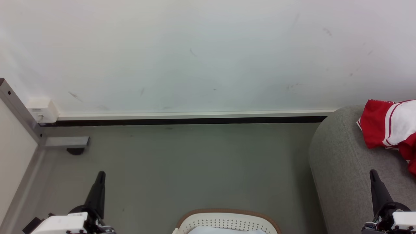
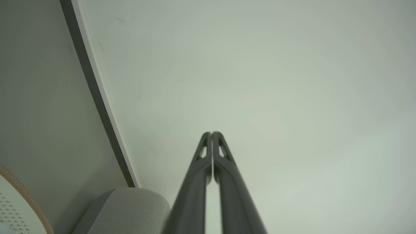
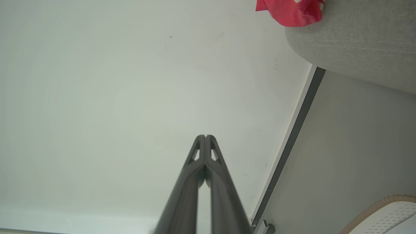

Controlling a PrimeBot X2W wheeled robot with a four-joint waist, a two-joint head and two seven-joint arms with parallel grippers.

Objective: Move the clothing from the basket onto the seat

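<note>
Red clothing [image 1: 391,128] with white panels and stripe trim lies on the grey seat [image 1: 341,162] at the right edge; its red corner [image 3: 289,11] overhangs the seat [image 3: 357,35] in the right wrist view. The white basket [image 1: 227,222] with a tan rim sits at the bottom centre, something pale inside it. My left gripper [image 1: 101,174] is at the lower left, shut and empty [image 2: 211,133], pointing at the wall. My right gripper [image 1: 372,172] is at the lower right over the seat's front, shut and empty [image 3: 205,136].
A white wall with a pale baseboard [image 1: 195,115] and dark strip runs across the back above grey floor [image 1: 182,162]. A grey metal frame with a foot [image 1: 66,143] and a white box [image 1: 42,110] stand at the left. The basket's rim [image 2: 22,191] and the seat's corner [image 2: 130,208] show in the left wrist view.
</note>
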